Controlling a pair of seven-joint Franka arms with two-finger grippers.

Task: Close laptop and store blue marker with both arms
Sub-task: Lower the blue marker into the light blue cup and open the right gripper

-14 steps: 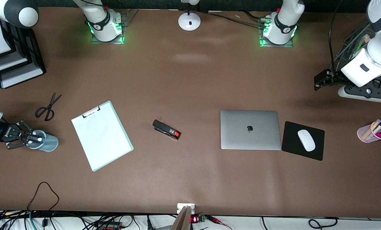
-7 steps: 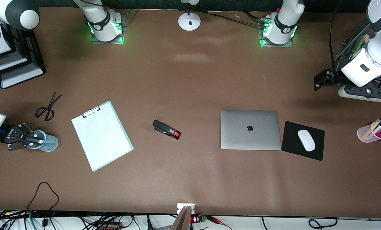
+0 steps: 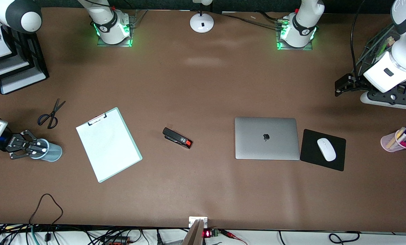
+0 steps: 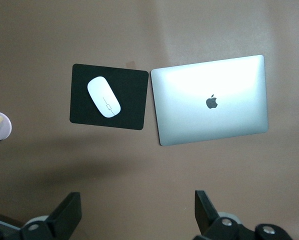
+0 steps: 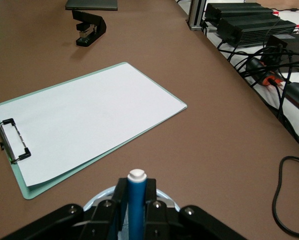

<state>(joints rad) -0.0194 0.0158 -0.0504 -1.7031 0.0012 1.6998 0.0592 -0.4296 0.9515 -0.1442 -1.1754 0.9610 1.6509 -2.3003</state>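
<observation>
The laptop (image 3: 266, 138) lies closed on the table, silver lid up with its dark apple logo; it also shows in the left wrist view (image 4: 212, 100). My right gripper (image 3: 39, 148) is at the right arm's end of the table, shut on the blue marker (image 5: 137, 200). It holds the marker upright, whitish end (image 3: 44, 149) up, in the mouth of a pale blue cup (image 3: 52, 153), whose rim (image 5: 98, 195) shows round the fingers. My left gripper (image 3: 339, 89) is open and empty in the air at the left arm's end of the table; its fingers (image 4: 205, 210) stand wide apart.
A clipboard (image 3: 108, 144) and a black stapler (image 3: 177, 137) lie between cup and laptop, scissors near the cup. A black mouse pad (image 3: 308, 160) with a white mouse (image 3: 326, 149) lies beside the laptop. A pink pen cup (image 3: 398, 140), stacked trays (image 3: 16, 68) and a lamp base (image 3: 201, 22) stand at the edges.
My right gripper has sunk a little with the marker into the pale blue cup. The left arm and the laptop have not moved.
</observation>
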